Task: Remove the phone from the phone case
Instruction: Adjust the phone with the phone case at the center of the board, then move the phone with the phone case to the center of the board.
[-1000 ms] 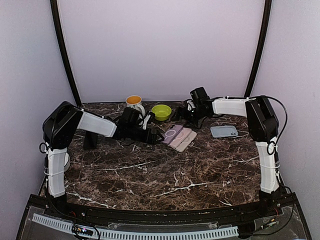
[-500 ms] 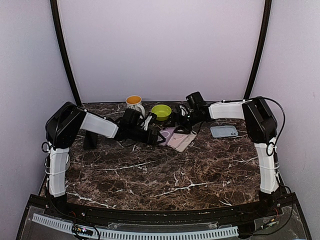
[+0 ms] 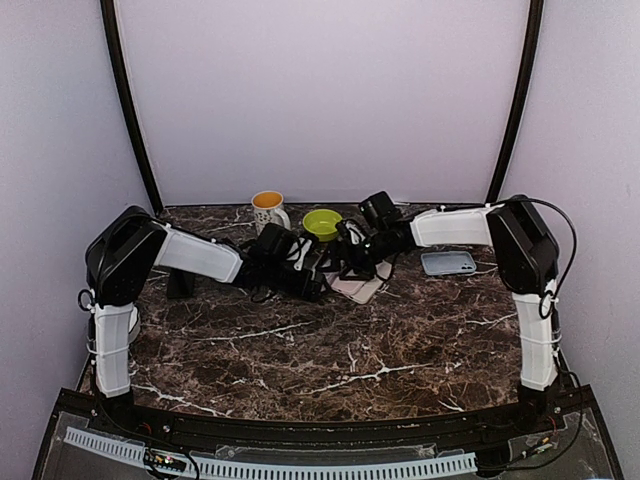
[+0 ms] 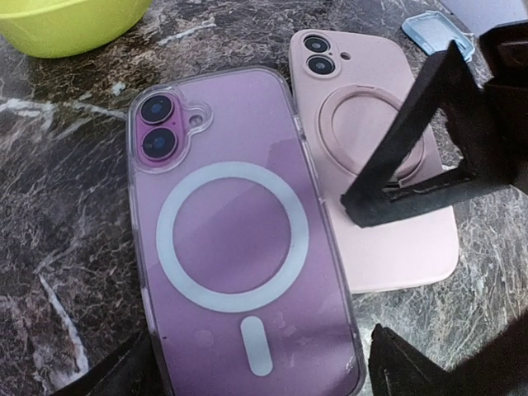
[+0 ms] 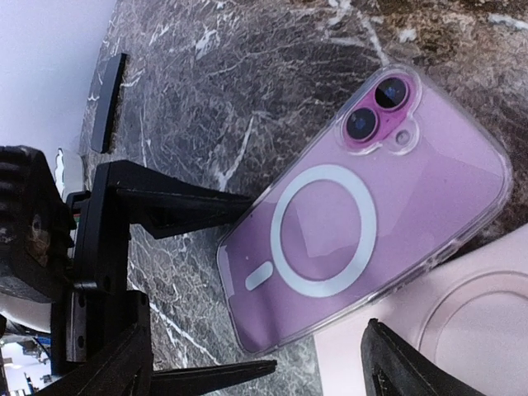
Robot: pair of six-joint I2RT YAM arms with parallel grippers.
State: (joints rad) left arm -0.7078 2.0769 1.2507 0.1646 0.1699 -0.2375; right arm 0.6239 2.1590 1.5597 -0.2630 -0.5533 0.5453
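From the top, the arms mostly hide the phone [image 4: 231,247]. The wrist views show it well: purple, in its clear case [image 4: 136,247], back up on the worktop [image 4: 58,206], just beside a pink case [image 4: 371,99]. The left fingers [image 4: 404,371] are wide open at its bottom end. The right fingers [image 5: 396,367] are open over the pink case. The phone's other long edge has bare worktop.
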